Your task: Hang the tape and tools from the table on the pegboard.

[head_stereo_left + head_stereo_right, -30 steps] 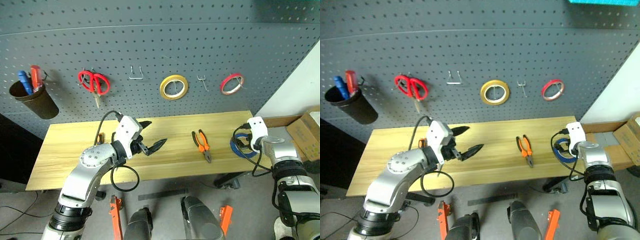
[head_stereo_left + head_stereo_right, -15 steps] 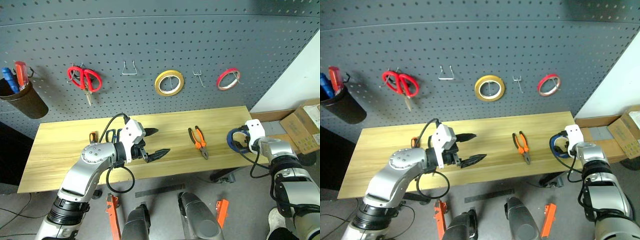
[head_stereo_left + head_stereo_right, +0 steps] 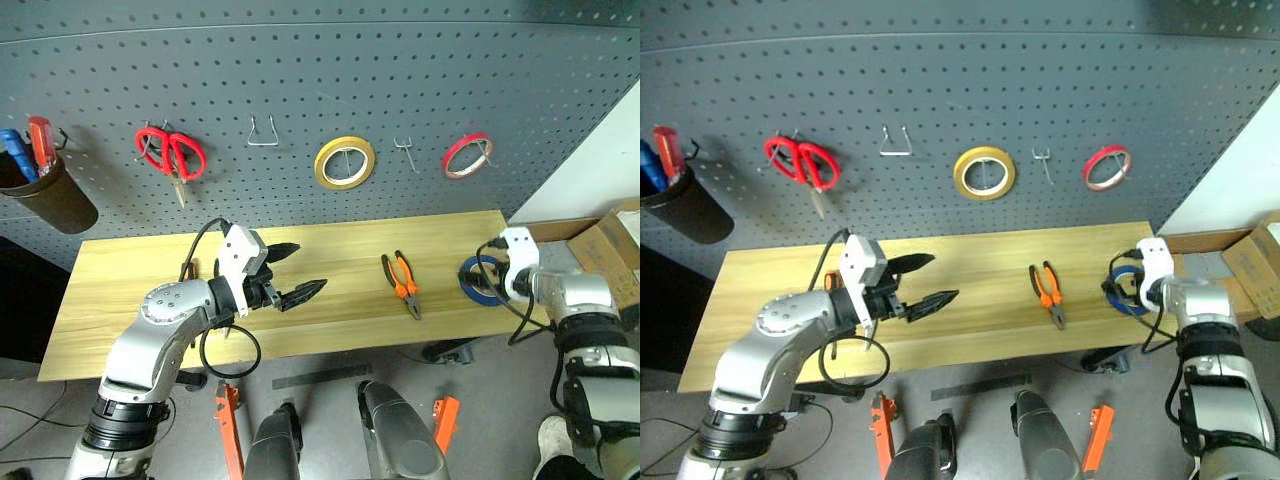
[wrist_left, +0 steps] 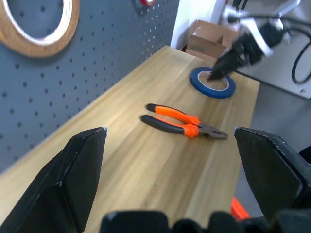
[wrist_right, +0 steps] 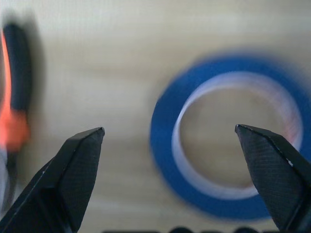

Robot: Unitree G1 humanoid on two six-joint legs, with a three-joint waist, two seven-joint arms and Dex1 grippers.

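The robot's right gripper hangs with its two black fingers spread wide apart just above the blue tape, which lies flat on the table at its right end; in the left wrist view a fingertip looks to reach into or onto the ring, though contact cannot be told for sure. The left gripper is held above the middle-left of the table, jaws likewise wide apart and empty, pointing along the bench toward the pliers. These orange-and-black pliers lie flat between the two grippers, well apart from the left one and near the tape. Behind the left forearm, an orange-and-black handle shows on the wood, mostly hidden. On the pegboard behind hang red-handled scissors, a yellow roll and a thinner red roll, with bare metal hooks among them. A dark cup at the far left holds red and blue screwdrivers. A cardboard box sits beyond the table's right end.
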